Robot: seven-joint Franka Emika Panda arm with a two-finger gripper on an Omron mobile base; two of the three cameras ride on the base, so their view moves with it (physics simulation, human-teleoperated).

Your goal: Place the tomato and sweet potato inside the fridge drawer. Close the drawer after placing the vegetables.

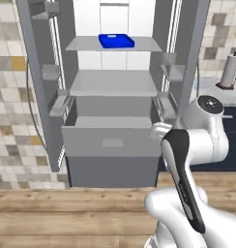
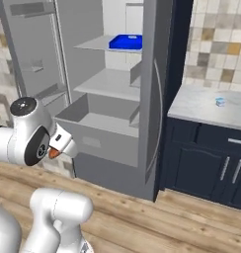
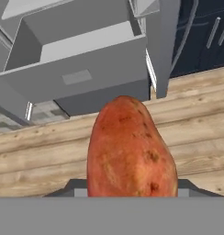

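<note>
Out front of the open fridge, the gripper (image 3: 127,195) is closed tight on the sweet potato (image 3: 130,149), held over the wood floor short of the pulled-out fridge drawer (image 3: 77,78); drawer looks empty, so veg still to go in, then shut it.

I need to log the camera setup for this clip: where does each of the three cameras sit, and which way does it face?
Left base view: behind the arm on its left, facing the open fridge and pulled-out fridge drawer; arm at lower right.
Right base view: behind on the right, facing fridge and counter; arm at lower left.
Hand view: on the hand, looking along the gripper at the held sweet potato and the drawer beyond.
All three share the drawer.
</note>
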